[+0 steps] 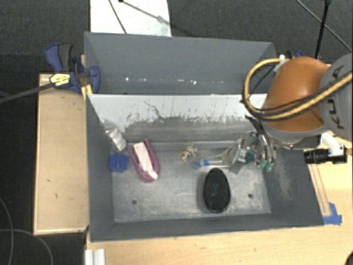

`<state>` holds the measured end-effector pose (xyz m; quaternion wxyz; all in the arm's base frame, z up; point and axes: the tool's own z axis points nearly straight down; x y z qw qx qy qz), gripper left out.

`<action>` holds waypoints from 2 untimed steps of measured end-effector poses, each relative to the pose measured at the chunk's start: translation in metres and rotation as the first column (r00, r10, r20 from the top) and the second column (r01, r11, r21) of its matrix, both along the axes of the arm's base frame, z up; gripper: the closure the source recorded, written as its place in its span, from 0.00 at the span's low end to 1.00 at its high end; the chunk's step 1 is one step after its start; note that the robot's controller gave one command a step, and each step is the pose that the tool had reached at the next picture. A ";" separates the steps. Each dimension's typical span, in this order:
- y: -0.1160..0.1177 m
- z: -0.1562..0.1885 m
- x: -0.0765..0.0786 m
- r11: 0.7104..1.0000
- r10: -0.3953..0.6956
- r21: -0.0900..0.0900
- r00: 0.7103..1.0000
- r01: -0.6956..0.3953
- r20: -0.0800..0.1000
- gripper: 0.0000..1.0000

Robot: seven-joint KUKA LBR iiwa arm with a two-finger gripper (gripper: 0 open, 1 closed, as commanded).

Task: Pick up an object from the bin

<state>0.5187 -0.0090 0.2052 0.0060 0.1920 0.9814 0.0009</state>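
- A grey metal bin (pixel 165 196) with a scuffed floor and a few loose things.
- The gripper (pixel 249 154) hangs low; I cannot tell how wide it is or whether it holds anything.
- A clear blue-tipped piece (pixel 211 161) lies just beside it, toward the bin's middle, its length pointing at the gripper.
- A black oval object (pixel 216 190) lies near, toward the front wall, its long axis running front to back.

One camera above my grey metal bin (pixel 176 65), looking down into it, tilted somewhat from its front side, near enough to hold the whole bin, my arm (pixel 300 95) over its right rim.
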 end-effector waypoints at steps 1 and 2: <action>-0.037 0.070 -0.027 0.996 0.093 -0.003 0.996 -0.093 -0.002 1.00; -0.035 0.066 -0.028 0.995 0.098 0.000 0.995 -0.098 -0.009 0.00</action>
